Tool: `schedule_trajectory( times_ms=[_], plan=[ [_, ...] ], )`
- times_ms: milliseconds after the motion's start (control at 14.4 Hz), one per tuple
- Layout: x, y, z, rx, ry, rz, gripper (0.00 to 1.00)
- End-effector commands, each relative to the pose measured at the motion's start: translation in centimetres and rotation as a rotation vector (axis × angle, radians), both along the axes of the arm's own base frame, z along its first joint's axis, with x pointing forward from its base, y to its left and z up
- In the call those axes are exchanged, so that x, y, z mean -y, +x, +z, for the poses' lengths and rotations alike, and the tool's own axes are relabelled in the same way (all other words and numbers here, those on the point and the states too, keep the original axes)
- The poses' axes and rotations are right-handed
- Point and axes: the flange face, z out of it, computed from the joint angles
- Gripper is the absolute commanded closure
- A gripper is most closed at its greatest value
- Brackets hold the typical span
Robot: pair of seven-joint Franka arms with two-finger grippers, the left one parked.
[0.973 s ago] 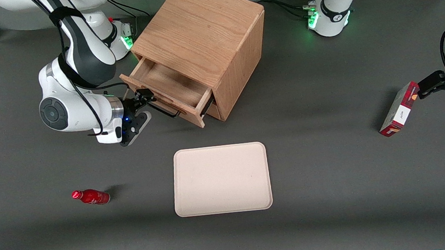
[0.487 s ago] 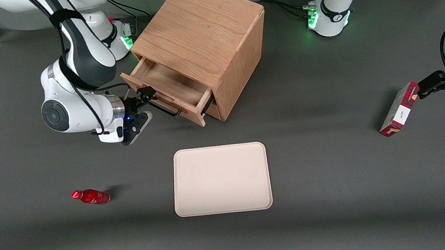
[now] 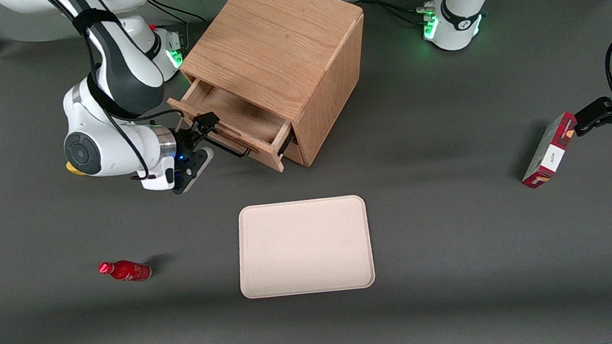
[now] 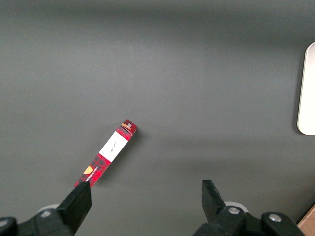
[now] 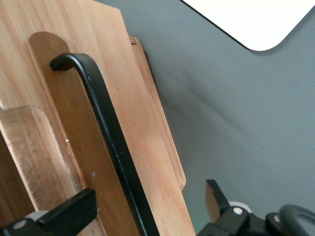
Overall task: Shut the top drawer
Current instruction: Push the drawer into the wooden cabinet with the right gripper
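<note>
Grey tabletop (image 3: pixel 455 225) carries a cabinet (image 3: pixel 284 46) whose top drawer (image 3: pixel 235 125) stands pulled out; the hand (image 3: pixel 208 126), fingers spread and grasping nothing, sits against its front, straddling the handle (image 5: pixel 110 137).

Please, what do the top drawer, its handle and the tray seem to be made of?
Top drawer: light wood, likely oak, with visible grain and a smooth matt finish.
Its handle: thin black bar, probably painted metal, slightly glossy.
Tray: pale cream, matt; plastic or pressed fibre, hard to tell.
The gripper is at the drawer front, fingers open around the handle.
</note>
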Motion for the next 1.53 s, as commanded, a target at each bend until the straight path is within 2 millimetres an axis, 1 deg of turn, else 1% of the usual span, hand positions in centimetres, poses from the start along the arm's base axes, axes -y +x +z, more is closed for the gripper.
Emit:
schedule_trajectory(
  times_ms=[0,209,348,695,834,973,1182,1251,1321,1460],
  plan=[
    [0.3,0.3,0.3,0.023,0.003,0.002,0.0],
    [0.4,1.7,-0.2,0.032,-0.012,0.012,0.0],
    [0.4,2.1,-0.4,0.032,-0.009,0.011,0.0],
    [0.2,2.0,-0.7,0.025,-0.01,0.005,0.0],
    [-0.2,1.2,-0.6,0.006,-0.024,-0.036,0.0],
    [-1.4,0.3,-0.2,0.001,-0.03,-0.033,0.0],
    [-2.0,-1.0,0.3,-0.016,-0.019,-0.058,0.0],
    [-2.3,-1.5,0.2,-0.022,-0.021,-0.05,0.0],
    [-2.4,-2.0,0.4,-0.023,-0.014,-0.056,0.0],
    [-2.3,-3.1,0.1,-0.022,-0.013,-0.068,0.0]
  ],
)
